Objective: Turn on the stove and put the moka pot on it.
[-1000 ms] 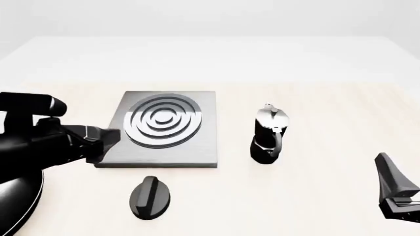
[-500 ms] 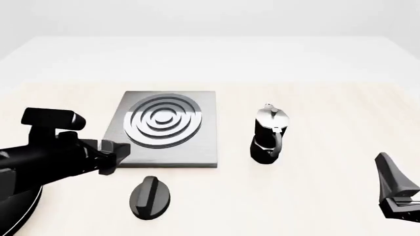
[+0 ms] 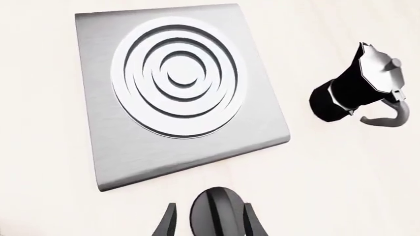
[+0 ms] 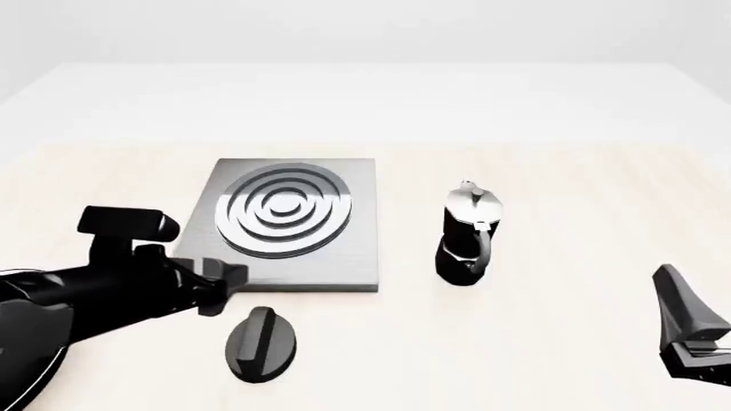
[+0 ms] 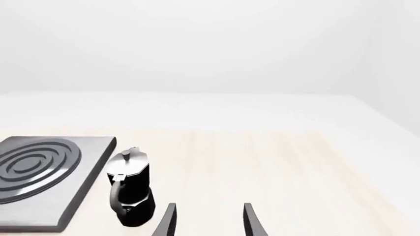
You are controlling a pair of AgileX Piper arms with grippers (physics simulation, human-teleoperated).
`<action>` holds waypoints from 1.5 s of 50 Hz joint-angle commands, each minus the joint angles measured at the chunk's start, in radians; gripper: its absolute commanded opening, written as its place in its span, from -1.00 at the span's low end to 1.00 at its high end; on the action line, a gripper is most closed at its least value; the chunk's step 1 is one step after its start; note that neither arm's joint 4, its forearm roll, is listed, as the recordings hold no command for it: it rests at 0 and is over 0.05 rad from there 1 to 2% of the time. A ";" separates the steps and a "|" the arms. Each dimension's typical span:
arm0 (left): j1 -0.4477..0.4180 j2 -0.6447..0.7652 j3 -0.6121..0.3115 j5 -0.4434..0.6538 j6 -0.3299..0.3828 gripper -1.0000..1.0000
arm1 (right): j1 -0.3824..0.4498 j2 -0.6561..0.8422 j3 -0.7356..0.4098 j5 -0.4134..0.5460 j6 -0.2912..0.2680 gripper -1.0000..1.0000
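since a second ago the left gripper (image 4: 228,287) has swung in from the stove's side edge toward the black oval knob (image 4: 262,342), fingers spread with the knob between them, not touching. the stove (image 4: 291,224) lies just ahead of it, the moka pot (image 4: 466,235) upright beyond. the right gripper (image 5: 208,222) idles open and empty.

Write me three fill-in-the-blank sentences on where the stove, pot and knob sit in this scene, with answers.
1. The moka pot stands on the table to the ____ of the stove in the front view.
2. The left gripper has its fingers on either side of the ____.
3. The stove's burner carries ____ on it.

Missing words: right; knob; nothing
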 commanded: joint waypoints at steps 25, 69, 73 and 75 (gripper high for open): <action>-0.040 0.149 0.028 -0.124 -0.036 1.00 | -0.001 0.003 0.000 -0.004 0.016 1.00; -0.081 0.308 0.050 -0.250 -0.065 1.00 | -0.001 -0.014 0.000 0.006 0.032 1.00; -0.080 0.323 0.053 -0.262 -0.062 1.00 | -0.002 -0.023 0.000 0.013 0.033 1.00; -0.084 0.332 0.056 -0.270 -0.067 1.00 | -0.002 -0.023 0.000 0.013 0.033 1.00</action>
